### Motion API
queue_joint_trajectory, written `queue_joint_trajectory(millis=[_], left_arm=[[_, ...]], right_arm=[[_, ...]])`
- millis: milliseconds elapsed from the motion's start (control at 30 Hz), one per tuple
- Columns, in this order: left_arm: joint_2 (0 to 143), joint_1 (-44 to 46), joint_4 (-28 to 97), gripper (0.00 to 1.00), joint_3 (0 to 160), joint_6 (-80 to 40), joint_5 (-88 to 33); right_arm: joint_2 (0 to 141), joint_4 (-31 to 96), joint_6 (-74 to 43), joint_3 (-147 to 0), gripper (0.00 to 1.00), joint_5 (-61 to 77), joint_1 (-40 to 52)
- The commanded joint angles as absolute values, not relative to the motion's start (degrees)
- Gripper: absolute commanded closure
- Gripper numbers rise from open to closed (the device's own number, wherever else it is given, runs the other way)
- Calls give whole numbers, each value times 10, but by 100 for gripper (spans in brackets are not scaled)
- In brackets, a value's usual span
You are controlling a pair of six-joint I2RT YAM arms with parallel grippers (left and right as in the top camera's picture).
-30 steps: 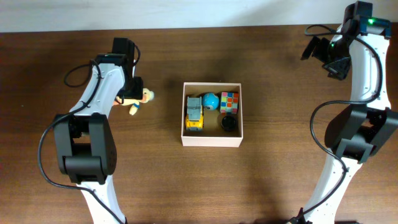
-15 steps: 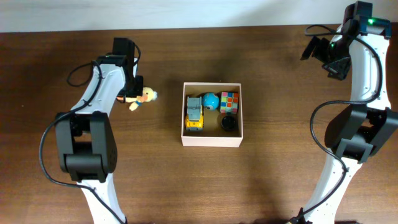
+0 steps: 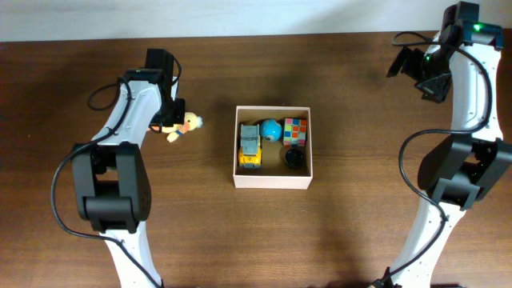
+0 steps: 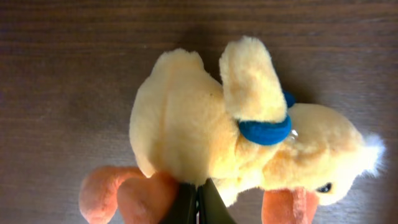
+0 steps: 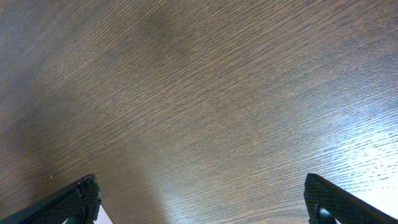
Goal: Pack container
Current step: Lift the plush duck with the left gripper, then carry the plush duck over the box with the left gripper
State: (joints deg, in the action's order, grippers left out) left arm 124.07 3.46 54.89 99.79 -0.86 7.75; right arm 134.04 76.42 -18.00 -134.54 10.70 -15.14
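Note:
The container (image 3: 272, 181), a square white box with a tan inside, stands mid-table and holds a yellow-and-grey toy truck (image 3: 250, 147), a blue ball (image 3: 270, 129), a colour cube (image 3: 295, 130) and a small black thing (image 3: 294, 159). Left of it lies a yellow plush duck (image 3: 185, 125) with orange feet and a blue collar. My left gripper (image 3: 170, 122) is at the duck's left side. In the left wrist view the duck (image 4: 199, 118) fills the frame and the left gripper (image 4: 198, 200) is shut, pinching its plush underside. My right gripper (image 5: 202, 193) hangs open over bare wood at the far right (image 3: 416, 68).
The dark wooden table (image 3: 360, 240) runs to a pale wall edge at the back. Both arm bases stand near the front corners, left (image 3: 108, 200) and right (image 3: 460, 180).
My left gripper has shut on the plush duck, which shifted slightly to the right. The right arm has not moved.

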Motion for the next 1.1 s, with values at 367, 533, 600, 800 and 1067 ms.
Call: queue_joint_trajectory(millis=[367,533,600,800,1067], left_arm=[[1252,38,641,98,1205,-5,58],[1252,54,696,98,1274,2,58],[1252,68,725,98,1299,14,58],[1252,127,821,99,1373,40,58],[1252,222,933,98,1426,30,58]], right_arm=[[1326,764,-181,-1342,1,114,-151],[1326,764,-181,-1342,1,114,-151],[1326,764,-181,-1342,1,114,-151],[1326,764,-181,-1342,1,114,-151],[1326,764,-181,-1342,1,114,-151]])
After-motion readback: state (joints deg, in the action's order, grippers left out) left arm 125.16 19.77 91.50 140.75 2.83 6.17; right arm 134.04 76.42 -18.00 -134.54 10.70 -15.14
